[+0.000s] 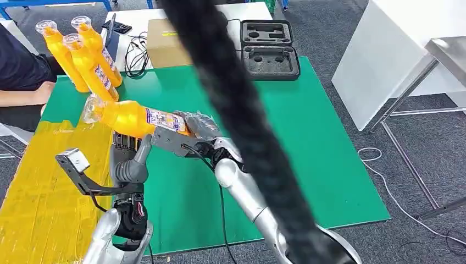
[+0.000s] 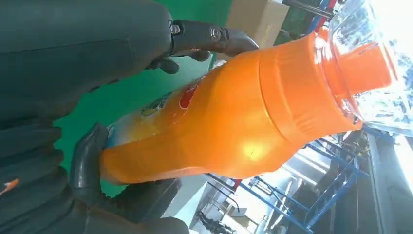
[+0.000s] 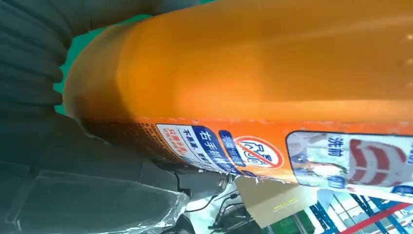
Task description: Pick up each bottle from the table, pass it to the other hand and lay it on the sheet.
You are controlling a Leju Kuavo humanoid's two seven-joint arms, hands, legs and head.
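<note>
While the right hand (image 1: 192, 129) grips the bottle (image 1: 129, 117) by its base above the green mat (image 1: 308, 143), the left hand's (image 1: 127, 159) fingers seem curled around its middle, near the yellow sheet (image 1: 44, 187).

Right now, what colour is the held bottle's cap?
Clear over an orange neck; cap shows best in the left wrist view.

A green mat (image 1: 308, 143) covers the table. Beyond its far edge stand a brown cardboard box (image 1: 167, 44) and, just to the right of it, an open black foam-lined case (image 1: 269, 49) — both on a white surface. Black cables (image 1: 134, 55) lie coiled left of the box. A person's arm (image 1: 25, 93) in a dark sleeve reaches in at the left edge. A white cabinet (image 1: 384, 55) stands on grey carpet at the right — a metal-legged table (image 1: 445, 55) beside it.
</note>
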